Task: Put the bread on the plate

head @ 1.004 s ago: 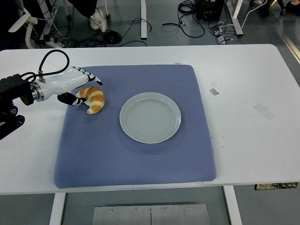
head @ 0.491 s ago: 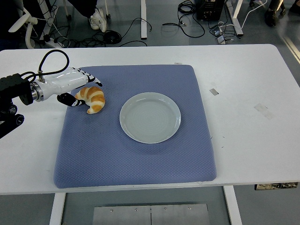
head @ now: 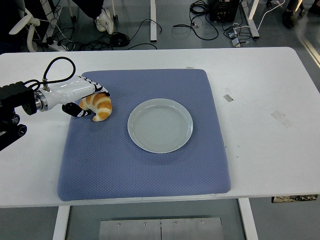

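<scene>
A golden croissant (head: 100, 107) lies on the blue mat (head: 145, 165), to the left of the pale round plate (head: 160, 125). My left hand (head: 91, 102), white with black fingertips, comes in from the left edge and wraps the croissant's left end. Its fingers (head: 100, 91) curl over the top and its thumb presses in from below. The croissant still rests on the mat, a short gap away from the plate, which holds nothing. My right arm does not show.
The mat covers the middle of the white table (head: 260, 100). Two small tape marks (head: 228, 97) lie on the table right of the mat. Cables and chair legs show on the floor beyond the far edge.
My left hand has settled slightly lower and its fingers have closed tighter over the croissant's top. The croissant has hardly shifted.
</scene>
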Robot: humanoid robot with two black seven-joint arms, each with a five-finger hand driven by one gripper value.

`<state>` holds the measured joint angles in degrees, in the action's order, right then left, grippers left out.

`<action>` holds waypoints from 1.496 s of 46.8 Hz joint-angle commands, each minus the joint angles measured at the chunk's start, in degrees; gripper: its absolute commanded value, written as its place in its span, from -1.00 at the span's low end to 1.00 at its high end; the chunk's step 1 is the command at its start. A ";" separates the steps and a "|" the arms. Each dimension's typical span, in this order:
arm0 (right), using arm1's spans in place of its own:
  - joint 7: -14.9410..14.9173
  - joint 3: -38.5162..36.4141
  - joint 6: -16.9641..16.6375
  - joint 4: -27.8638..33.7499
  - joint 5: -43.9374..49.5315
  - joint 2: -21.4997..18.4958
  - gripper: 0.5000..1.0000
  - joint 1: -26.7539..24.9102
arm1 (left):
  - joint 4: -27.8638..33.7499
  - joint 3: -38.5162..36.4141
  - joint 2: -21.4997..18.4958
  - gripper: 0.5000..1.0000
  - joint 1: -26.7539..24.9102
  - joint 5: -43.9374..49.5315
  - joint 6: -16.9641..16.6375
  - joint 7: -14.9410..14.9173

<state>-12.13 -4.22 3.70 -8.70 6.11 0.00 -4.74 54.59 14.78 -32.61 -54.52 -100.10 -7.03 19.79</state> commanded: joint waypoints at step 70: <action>0.00 0.00 -0.01 0.00 -0.05 0.00 1.00 0.00 | 7.63 -6.16 11.95 -1.00 -10.26 6.42 1.49 -5.90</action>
<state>-12.12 -4.22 3.69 -8.70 6.11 0.00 -4.75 62.07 8.73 -21.27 -64.96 -92.83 -5.54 14.14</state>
